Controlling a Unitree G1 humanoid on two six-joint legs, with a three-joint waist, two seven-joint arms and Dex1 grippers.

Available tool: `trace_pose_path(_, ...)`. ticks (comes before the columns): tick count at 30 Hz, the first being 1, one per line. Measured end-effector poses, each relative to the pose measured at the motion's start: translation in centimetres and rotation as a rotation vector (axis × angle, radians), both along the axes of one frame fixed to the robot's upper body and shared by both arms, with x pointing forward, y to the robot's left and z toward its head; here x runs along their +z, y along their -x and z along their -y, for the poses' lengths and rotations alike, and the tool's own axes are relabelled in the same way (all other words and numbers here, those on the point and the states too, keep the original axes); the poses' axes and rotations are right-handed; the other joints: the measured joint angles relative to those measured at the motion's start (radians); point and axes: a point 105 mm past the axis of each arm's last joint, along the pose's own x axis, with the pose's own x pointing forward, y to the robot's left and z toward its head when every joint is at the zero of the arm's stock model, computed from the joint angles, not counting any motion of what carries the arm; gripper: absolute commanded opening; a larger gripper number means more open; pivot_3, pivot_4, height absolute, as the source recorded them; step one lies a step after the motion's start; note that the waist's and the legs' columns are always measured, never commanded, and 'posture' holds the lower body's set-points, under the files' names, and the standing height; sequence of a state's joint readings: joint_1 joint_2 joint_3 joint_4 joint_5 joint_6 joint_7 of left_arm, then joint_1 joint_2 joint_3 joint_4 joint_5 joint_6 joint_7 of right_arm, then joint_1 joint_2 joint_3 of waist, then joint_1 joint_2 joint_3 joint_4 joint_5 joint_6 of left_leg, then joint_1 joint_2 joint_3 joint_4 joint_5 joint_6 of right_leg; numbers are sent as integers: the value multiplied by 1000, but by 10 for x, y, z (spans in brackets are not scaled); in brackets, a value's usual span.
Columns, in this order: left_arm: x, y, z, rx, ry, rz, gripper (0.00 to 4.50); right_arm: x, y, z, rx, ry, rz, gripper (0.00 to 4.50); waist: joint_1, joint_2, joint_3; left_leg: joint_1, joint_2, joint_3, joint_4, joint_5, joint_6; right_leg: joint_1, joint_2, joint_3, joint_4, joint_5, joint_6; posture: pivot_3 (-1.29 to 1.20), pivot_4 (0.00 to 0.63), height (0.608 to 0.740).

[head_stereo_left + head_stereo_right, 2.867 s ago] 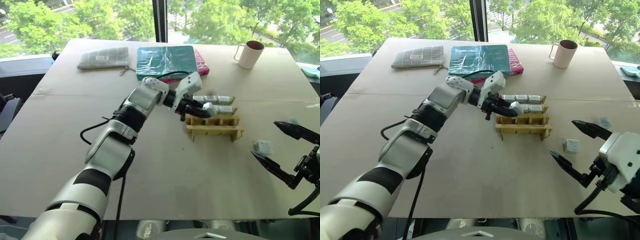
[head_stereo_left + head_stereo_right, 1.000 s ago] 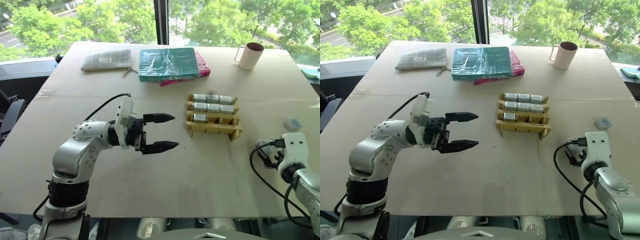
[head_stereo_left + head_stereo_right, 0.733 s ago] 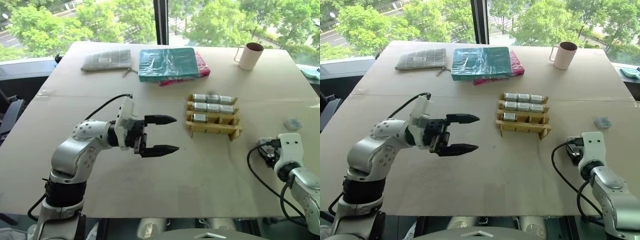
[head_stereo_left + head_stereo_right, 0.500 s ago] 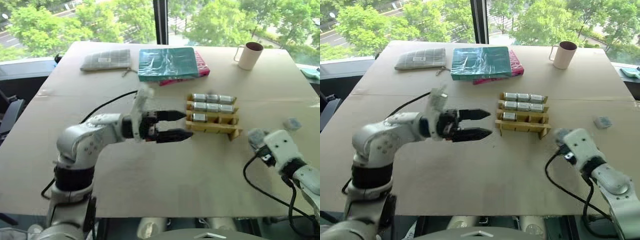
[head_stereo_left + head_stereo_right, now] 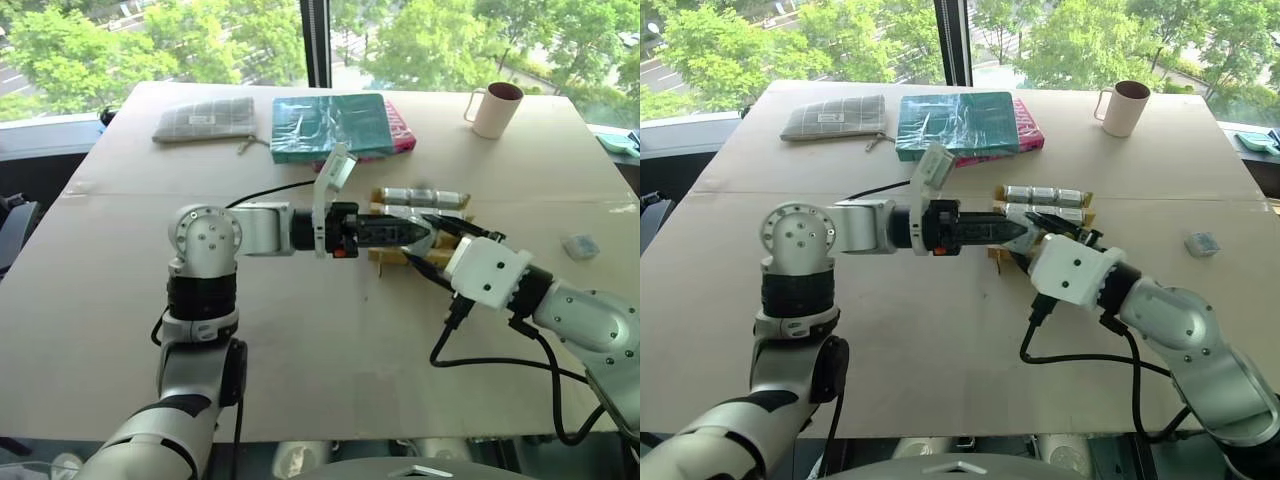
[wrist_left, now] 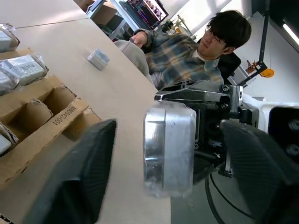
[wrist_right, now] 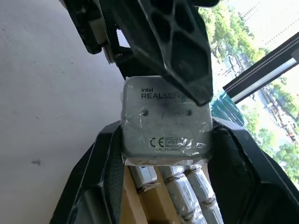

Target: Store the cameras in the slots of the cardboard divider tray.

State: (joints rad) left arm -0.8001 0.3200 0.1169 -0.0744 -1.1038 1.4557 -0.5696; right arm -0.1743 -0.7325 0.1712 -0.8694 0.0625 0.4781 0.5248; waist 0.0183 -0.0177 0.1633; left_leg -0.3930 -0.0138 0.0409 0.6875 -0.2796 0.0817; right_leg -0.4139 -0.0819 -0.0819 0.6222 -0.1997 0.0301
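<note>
Office or robotics lab, upper floor. Large table covered in plain brown board, set against big window; treetops and a road are seen below through glass. Desk clutter laid out at far edge: mug, grey checked pouch, teal package. In left wrist view, seated person in plaid shirt is seen beside table, monitor lit behind, ceiling strip light overhead.
</note>
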Motion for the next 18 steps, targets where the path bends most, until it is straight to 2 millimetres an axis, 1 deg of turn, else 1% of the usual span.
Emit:
trace_pose_path(2,0,0,0,0,-2,-3,1206,-1,0,-2,7,-6,-6,1934,-1,0,0,0,0,0,0,0,-1,0,0,0,0,-1,2,0,150,740)
trace_pose_path(3,0,0,0,0,-4,-2,772,-1,0,-3,10,-12,-17,2434,-1,0,0,0,0,0,0,1,-1,0,0,0,1,-1,2,0,150,740)
trace_pose_path(4,-1,0,-1,2,-8,-4,787,-2,0,-4,13,-22,-30,3029,-2,0,0,1,0,0,0,1,-2,0,0,0,1,-1,2,0,150,740)
trace_pose_path(5,-1,0,0,2,-9,-5,787,-2,0,-4,17,-31,-38,3421,-1,0,0,1,0,0,0,1,-2,0,0,0,1,-2,3,0,150,740)
trace_pose_path(7,0,0,1,-9,-8,0,787,-2,0,-5,18,-54,-56,4473,-1,0,0,1,0,-1,0,1,-3,0,0,-1,2,-2,3,0,150,740)
trace_pose_path(9,4,-3,4,-19,-20,32,787,0,-2,1,-11,-85,-64,4500,2,0,0,1,0,-1,0,2,-3,0,0,-1,2,-1,3,0,150,740)
trace_pose_path(12,11,-19,3,-3,-71,157,787,-2,-5,31,-131,-152,-127,4500,6,0,0,1,0,0,0,2,-3,0,2,0,2,0,0,0,150,740)
trace_pose_path(13,11,-22,5,-9,-79,184,787,-4,-5,37,-150,-172,-144,4500,8,0,0,1,0,0,-1,2,-3,0,2,-1,1,0,0,0,150,740)
trace_pose_path(14,8,-30,11,-33,-115,247,787,-8,-1,52,-168,-194,-190,4500,19,0,0,1,-1,0,-1,2,-3,0,3,-1,1,0,-1,0,150,740)
trace_pose_path(15,6,-34,13,-41,-136,283,787,-12,0,60,-175,-198,-224,4500,21,0,0,1,-1,0,-1,2,-3,1,4,-1,0,0,-1,0,150,740)
trace_pose_path(16,0,-42,17,-64,-177,336,787,-16,4,74,-178,-203,-272,4500,24,0,0,0,-1,1,-1,1,-2,1,4,-1,-1,0,0,0,150,740)
trace_pose_path(18,-10,-54,24,-115,-244,422,787,-16,9,93,-159,-230,-343,4500,22,1,0,0,-1,2,-1,1,-1,0,4,0,-1,0,0,0,150,740)
